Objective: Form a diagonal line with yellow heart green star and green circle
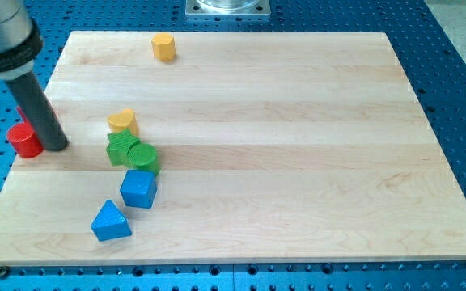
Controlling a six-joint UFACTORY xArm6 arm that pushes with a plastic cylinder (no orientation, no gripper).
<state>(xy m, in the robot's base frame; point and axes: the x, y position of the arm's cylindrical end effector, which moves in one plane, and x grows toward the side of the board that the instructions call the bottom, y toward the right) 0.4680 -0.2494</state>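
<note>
Tip of my rod [56,146] rests on the board near its left edge, bare and holding nothing, just right of the red block [24,141] and well left of the cluster. Yellow heart [123,121], green star [120,149] and green circle [144,157] all lie to the tip's right, touching in a tight knot: heart topmost, star under it, circle at the star's lower right. Judgement: the coming push turns on that rightward bearing, star nearest the tip

One camera only, high up and angled down, taking in nearly the whole pale wooden bench [298,121] from its near edge.
</note>
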